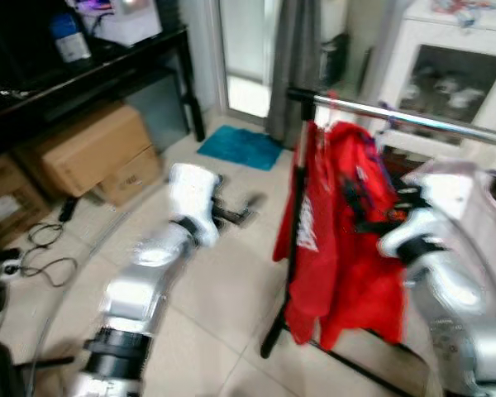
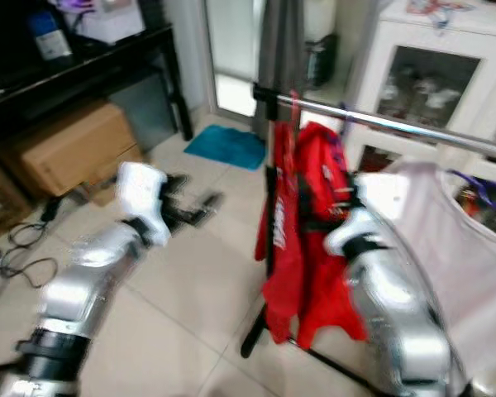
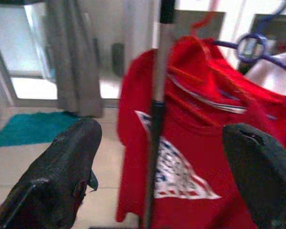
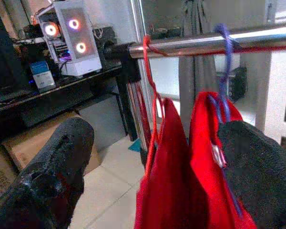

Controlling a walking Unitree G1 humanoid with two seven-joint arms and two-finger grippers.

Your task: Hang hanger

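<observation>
Hanger, red (image 4: 150, 81): we find it hooked over the steel rail (image 4: 205, 43) near the rail's black end post, a red shirt (image 1: 347, 231) draped beneath. A purple hanger (image 4: 222, 57) hangs beside it on the rail. Right gripper (image 4: 152, 162): fingers (image 4: 52, 167) spread wide either side of the red garments, gripping nothing. Left gripper (image 3: 157, 171): fingers (image 3: 62, 167) wide apart, empty, facing the post (image 3: 157, 119).

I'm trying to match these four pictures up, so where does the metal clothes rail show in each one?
Left eye: metal rail runs across the upper right.
Right eye: upper right, sloping down rightward.
Left wrist: its horizontal bar can't be made out.
Right wrist: across the top.
Shared landmark: the red shirts hanging below it.
</observation>
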